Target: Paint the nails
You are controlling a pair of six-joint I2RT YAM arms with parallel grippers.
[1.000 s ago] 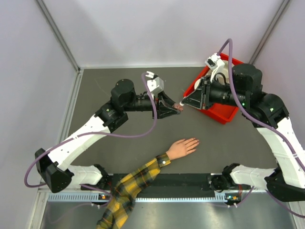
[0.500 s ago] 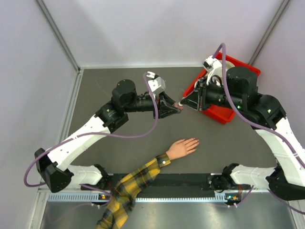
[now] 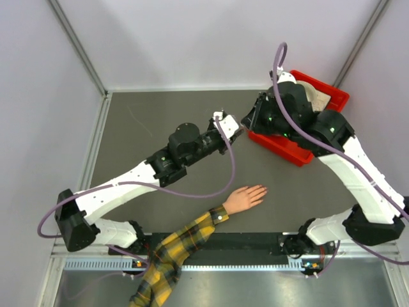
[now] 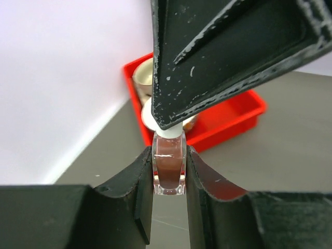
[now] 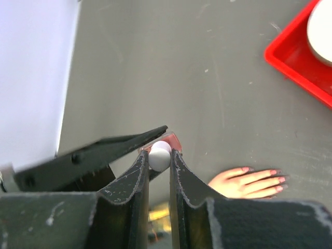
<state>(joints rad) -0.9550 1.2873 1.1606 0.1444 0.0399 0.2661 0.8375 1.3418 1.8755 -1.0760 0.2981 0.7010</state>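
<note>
Dark table [image 3: 160, 121] before you: the mannequin hand [image 3: 244, 198] lies flat by its near edge, the nails [image 5: 281, 180] pointing right. Your left gripper [image 4: 169, 182] clamps the polish bottle [image 4: 169, 167]. Your right gripper [image 5: 158, 153] pinches its white cap [image 5: 159, 158], near the red tray [image 3: 283, 145].

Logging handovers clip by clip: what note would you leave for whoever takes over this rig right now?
Left gripper: shut on the small clear glass bottle of dark red polish.
Right gripper: shut on its white round cap.
The pale peach mannequin hand in a plaid sleeve lies flat near the front edge, apart from both arms; the red plastic tray sits far right.
Done: bottle lifted, cap gripped.
Left: uncap, then paint the nails. They look pinkish, and I cannot tell if they are painted.
</note>
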